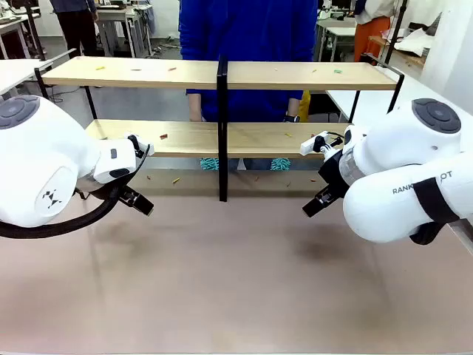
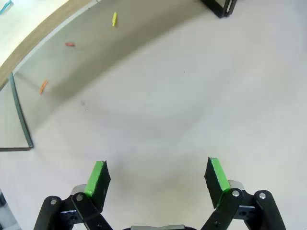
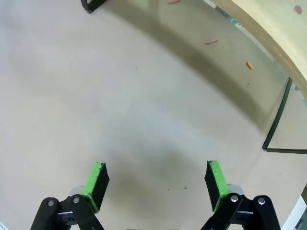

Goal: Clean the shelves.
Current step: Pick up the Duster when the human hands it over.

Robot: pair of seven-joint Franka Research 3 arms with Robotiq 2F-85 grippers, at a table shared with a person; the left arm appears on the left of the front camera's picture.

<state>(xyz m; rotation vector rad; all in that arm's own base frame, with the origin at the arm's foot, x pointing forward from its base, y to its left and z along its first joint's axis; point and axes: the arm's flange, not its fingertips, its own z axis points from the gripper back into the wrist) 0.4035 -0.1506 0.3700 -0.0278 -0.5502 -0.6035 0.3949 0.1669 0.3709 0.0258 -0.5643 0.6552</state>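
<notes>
At the far side of the table (image 1: 236, 296) stand the shelves (image 1: 295, 75), coloured scraps (image 1: 337, 72) dotting their boards. Nearer, the left gripper (image 2: 158, 176) and right gripper (image 3: 156, 177) hang over it, jaws spread wide, empty.

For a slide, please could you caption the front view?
White arms face scrap-strewn two-tier shelves of light wood and black metal; a person stands behind.
</notes>
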